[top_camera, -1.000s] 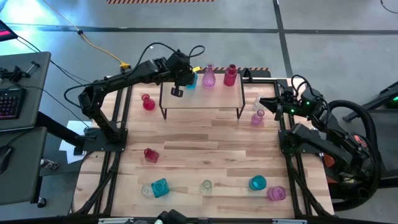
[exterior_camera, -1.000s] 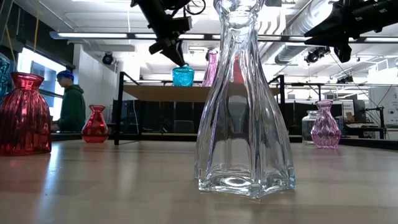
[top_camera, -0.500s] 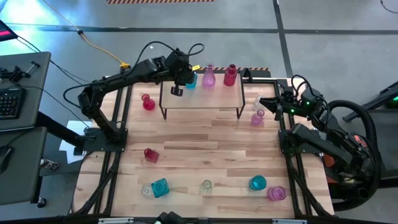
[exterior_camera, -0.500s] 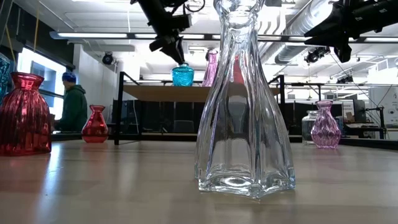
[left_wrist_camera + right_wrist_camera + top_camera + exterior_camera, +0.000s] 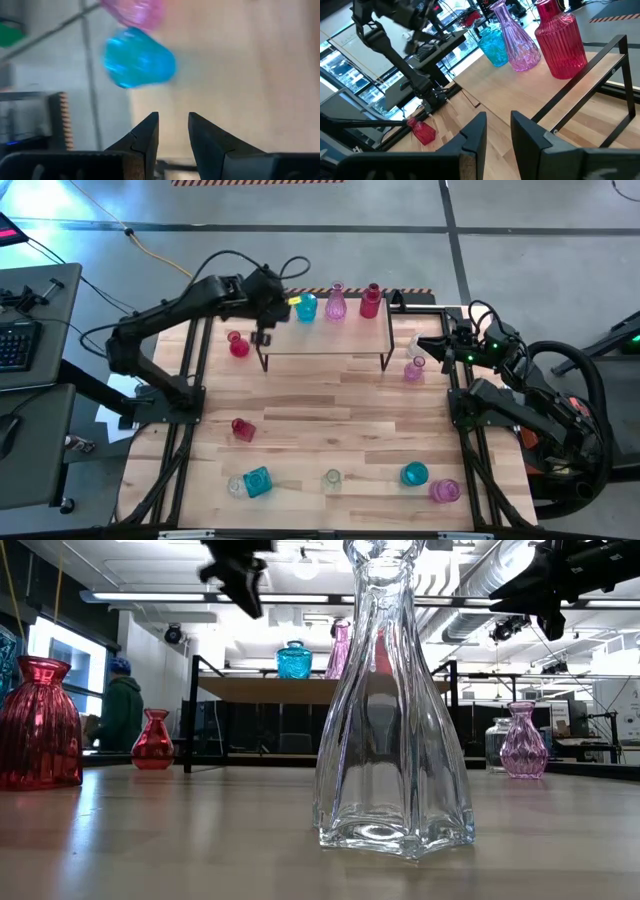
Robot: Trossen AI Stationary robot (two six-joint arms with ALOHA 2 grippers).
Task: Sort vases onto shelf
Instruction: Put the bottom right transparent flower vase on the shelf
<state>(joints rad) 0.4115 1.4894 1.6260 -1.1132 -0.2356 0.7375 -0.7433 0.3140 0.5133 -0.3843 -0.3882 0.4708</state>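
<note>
The shelf (image 5: 325, 340) stands at the table's far middle. Three vases stand on their bases along its far edge: teal (image 5: 305, 307), pink (image 5: 336, 303) and red (image 5: 371, 301). My left gripper (image 5: 262, 338) hangs open over the shelf's left end, to the left of the teal vase (image 5: 139, 57) and holding nothing. In the low view my left gripper (image 5: 245, 600) is high and left of the teal vase (image 5: 294, 660). My right gripper (image 5: 440, 345) waits open past the shelf's right end, facing the three vases (image 5: 515, 42).
Loose vases stand on the table: a red one (image 5: 237, 343) left of the shelf, pink (image 5: 413, 368) and clear (image 5: 417, 345) ones to its right, and a red one (image 5: 243, 428) mid-left. Several more stand along the near edge, among them a tall clear one (image 5: 390, 710). A person (image 5: 120, 710) is behind the table.
My left gripper has drawn away from the teal vase, rising and moving toward the table's left, over the shelf's left end. The teal vase has stayed standing on the shelf.
</note>
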